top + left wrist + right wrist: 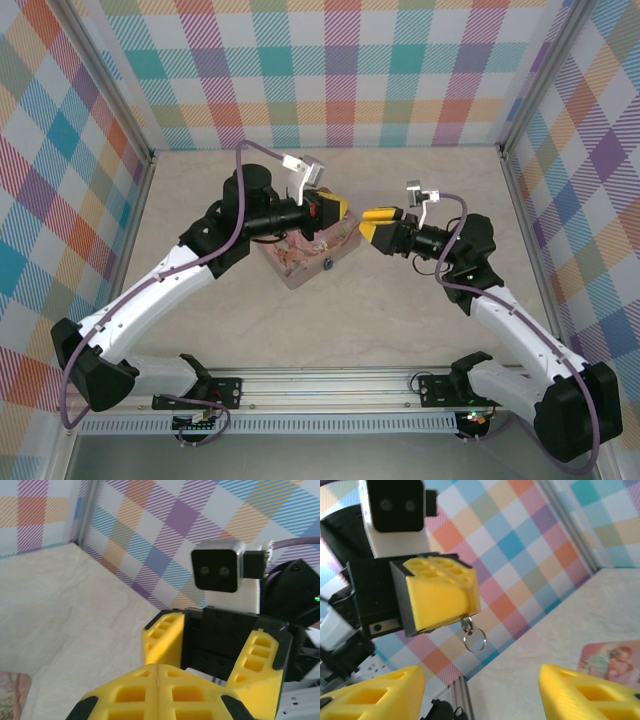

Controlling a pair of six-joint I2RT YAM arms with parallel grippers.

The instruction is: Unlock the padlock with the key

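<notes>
At table centre, your left gripper (338, 210) has its fingers pressed together on the key (467, 624), whose ring (475, 641) dangles beneath them. It sits over the far corner of the tin (300, 262), at 1 o'clock. Your right gripper (375, 222) faces it from 3 o'clock, close but apart, with its fingers spread wide and nothing between them.

- Matt, layered yellow plastic on left gripper (158, 672).
- Bright polished metal on key ring (469, 633).
- Smooth, matt, stone-look finish on table (420, 310).
- Smooth printed metal on tin (305, 268).
</notes>
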